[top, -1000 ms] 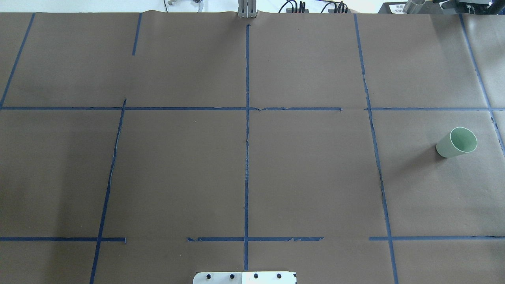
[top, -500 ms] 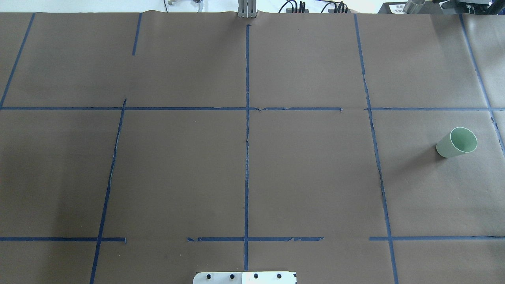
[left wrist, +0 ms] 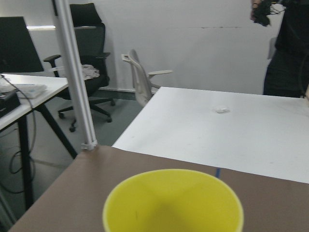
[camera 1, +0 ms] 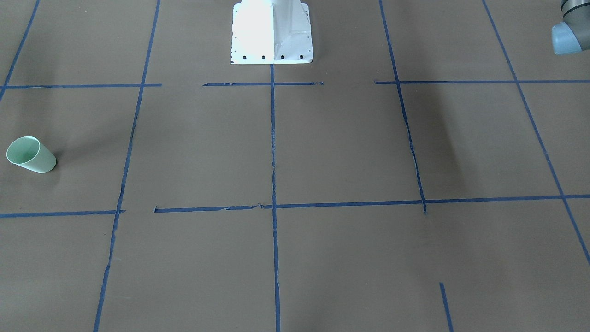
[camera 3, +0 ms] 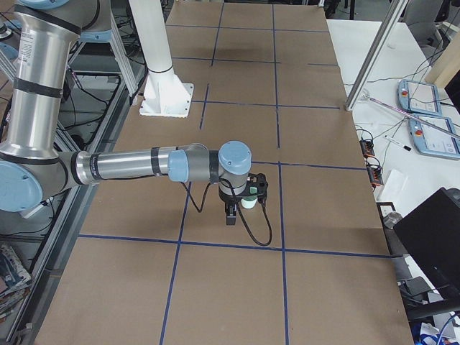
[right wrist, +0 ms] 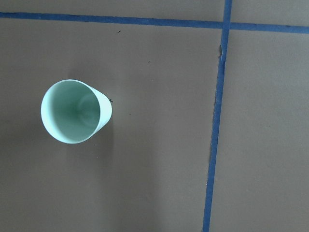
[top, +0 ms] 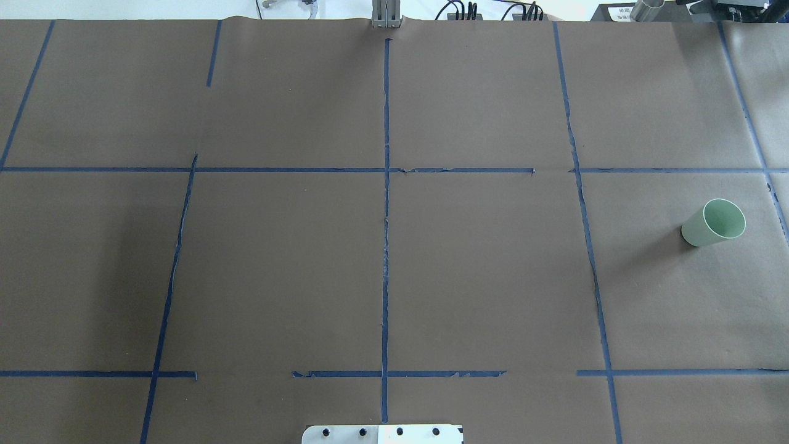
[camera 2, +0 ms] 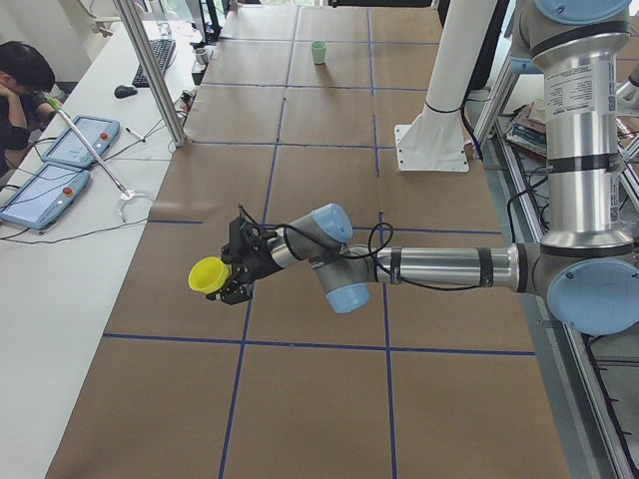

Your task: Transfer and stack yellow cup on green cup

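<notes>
The yellow cup point(camera 2: 209, 274) is at the tip of my left gripper point(camera 2: 232, 271), lifted above the table's left end with its mouth turned sideways. Its open rim fills the bottom of the left wrist view point(left wrist: 173, 203); no fingers show there, so I cannot tell the grip. The green cup point(top: 713, 223) stands upright on the brown table at the right, and it also shows in the front-facing view point(camera 1: 31, 155) and far off in the exterior left view point(camera 2: 319, 52). My right gripper point(camera 3: 241, 205) hangs above the green cup point(right wrist: 75, 112); it is open.
The white robot base point(camera 1: 272, 32) stands at the table's near middle edge. Blue tape lines point(top: 386, 216) divide the brown paper. A white side table point(camera 2: 60, 170) with tablets, a seated person and a metal post point(camera 2: 150, 70) runs along the far side.
</notes>
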